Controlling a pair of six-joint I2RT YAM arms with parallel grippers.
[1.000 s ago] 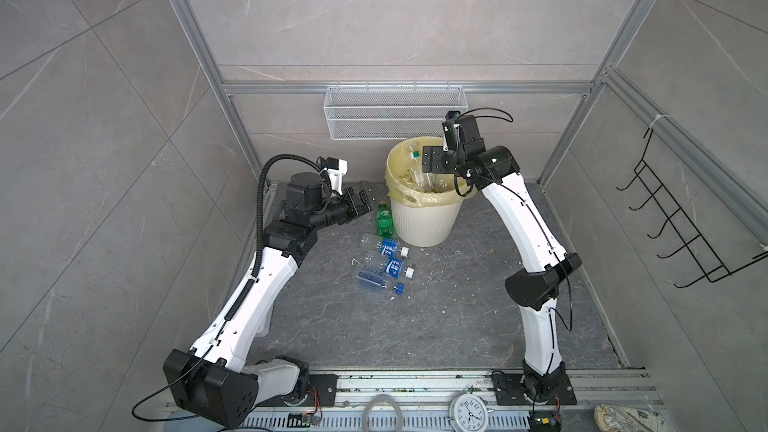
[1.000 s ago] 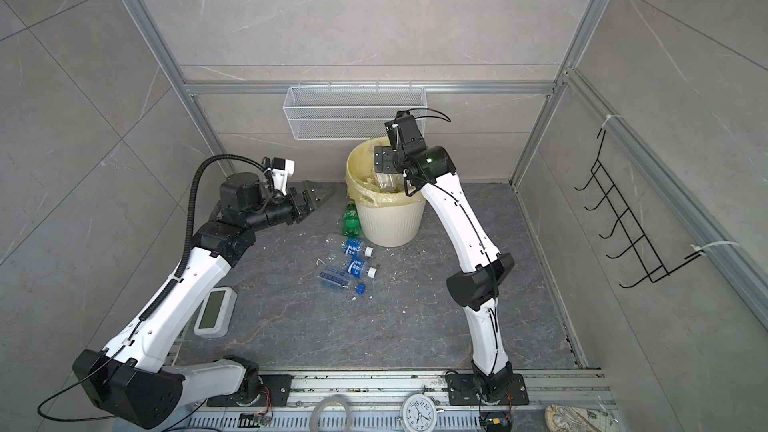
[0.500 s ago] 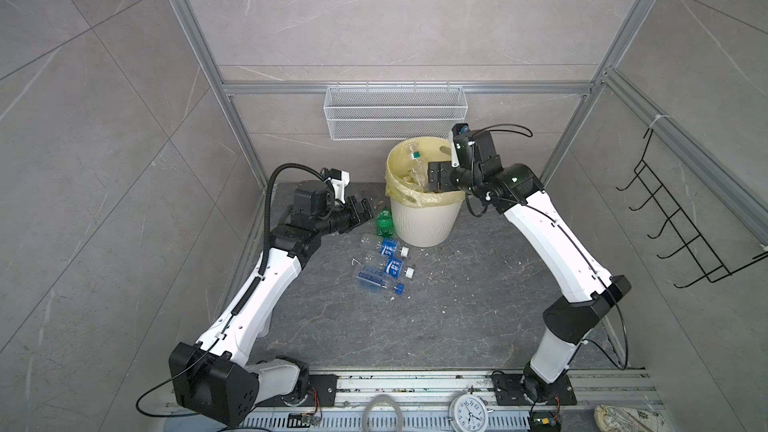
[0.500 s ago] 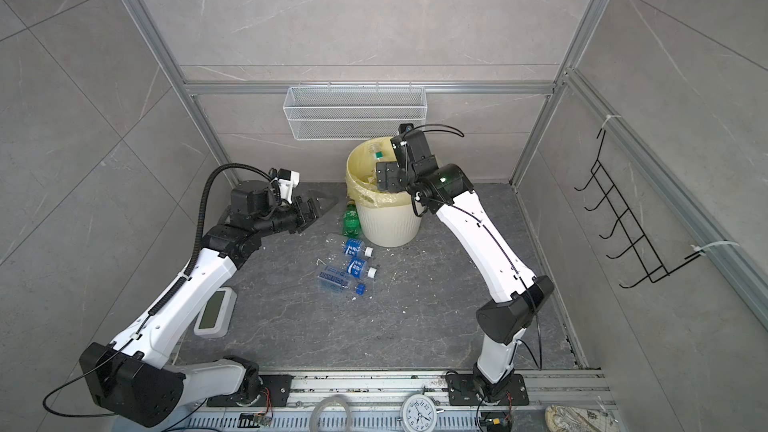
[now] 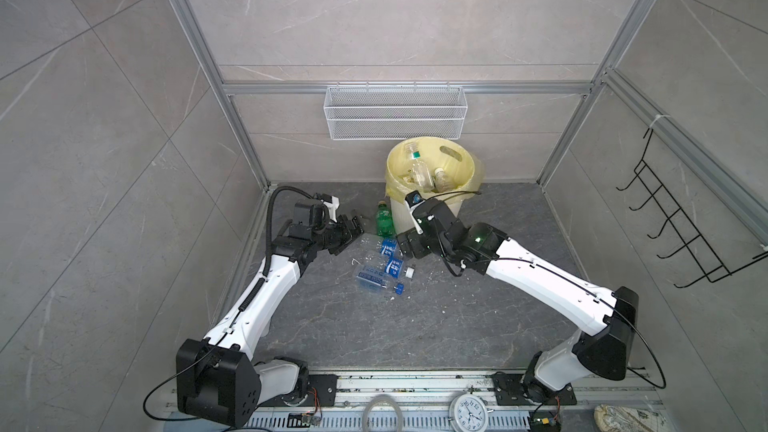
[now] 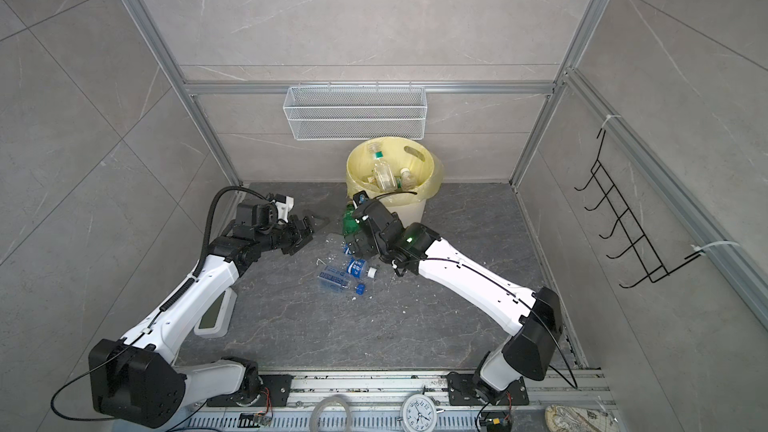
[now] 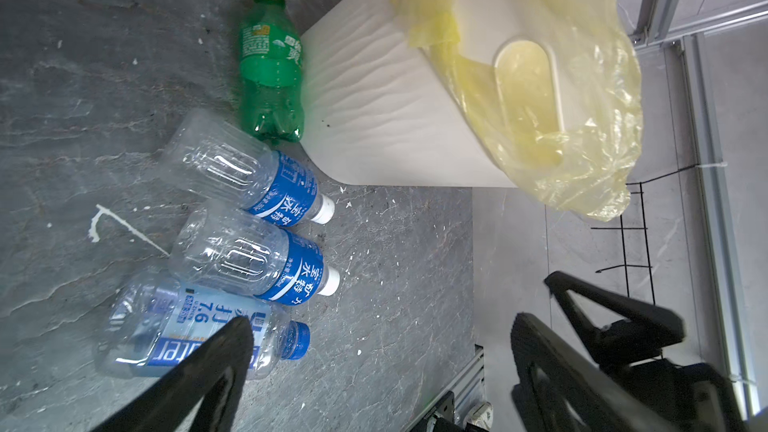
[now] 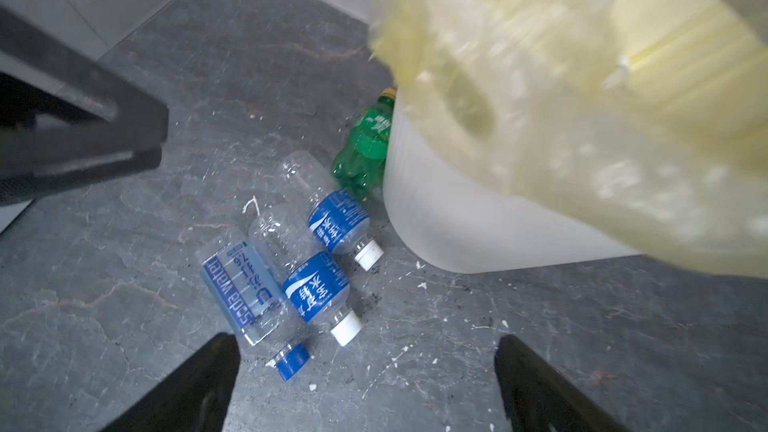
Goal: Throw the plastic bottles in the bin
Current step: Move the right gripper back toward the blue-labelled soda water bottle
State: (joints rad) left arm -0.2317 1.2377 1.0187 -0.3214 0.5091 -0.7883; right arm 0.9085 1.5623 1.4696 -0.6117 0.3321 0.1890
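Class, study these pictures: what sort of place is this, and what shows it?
Likely a mock shower stall serving as a robot test cell: tile-look panels in an aluminium frame, a wire basket on the back wall, two robot arms mounted on a rail.

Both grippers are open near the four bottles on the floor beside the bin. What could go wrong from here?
1. The three clear blue-labelled plastic bottles lie packed side by side, so closing on one may pinch or roll a neighbour.
2. The green plastic bottle lies tight beside the cream ribbed bin, leaving little room for a finger there.
3. The left gripper and right gripper face the same cluster and could collide.
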